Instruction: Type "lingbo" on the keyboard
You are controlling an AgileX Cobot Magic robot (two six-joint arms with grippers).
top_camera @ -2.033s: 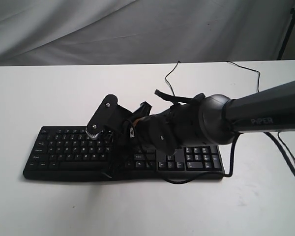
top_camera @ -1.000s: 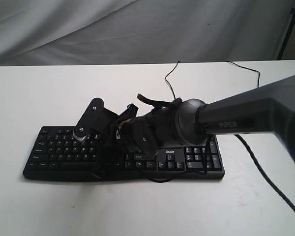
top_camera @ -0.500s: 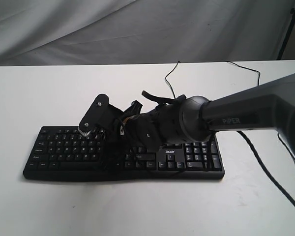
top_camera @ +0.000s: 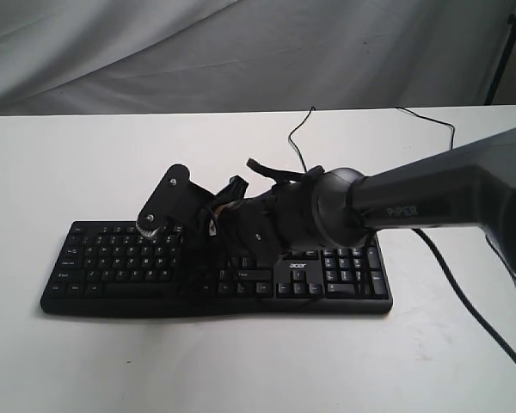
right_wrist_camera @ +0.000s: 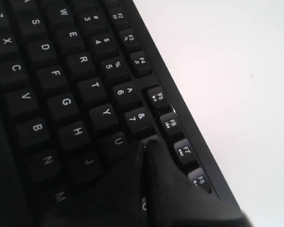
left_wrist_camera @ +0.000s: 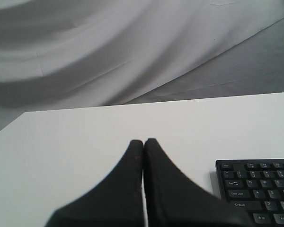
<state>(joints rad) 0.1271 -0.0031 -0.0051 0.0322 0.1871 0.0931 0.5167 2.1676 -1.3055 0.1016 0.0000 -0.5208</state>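
Observation:
The black keyboard (top_camera: pixel 95 267) lies across the white table, number pad and acer logo to the right. My right gripper (top_camera: pixel 155 231) reaches in from the right over the letter keys. In the right wrist view my right gripper (right_wrist_camera: pixel 149 141) is shut, empty, with its tips low over the key just past U (right_wrist_camera: pixel 117 141), below 7 (right_wrist_camera: pixel 138 117); that key is hidden under them. In the left wrist view my left gripper (left_wrist_camera: pixel 143 141) is shut and empty above bare table, with the keyboard's corner (left_wrist_camera: pixel 260 189) to one side. The exterior view does not show the left gripper.
The right arm (top_camera: pixel 430 198) spans the keyboard's right half and hides its middle keys. A thin black cable (top_camera: pixel 297 138) runs from the keyboard toward the table's back edge. Another cable (top_camera: pixel 464 310) trails off at the right. Grey cloth (top_camera: pixel 241 52) hangs behind.
Over two seconds my right gripper shifted left along the letter keys, dipped, then lifted slightly. Over the last half second it has hardly moved.

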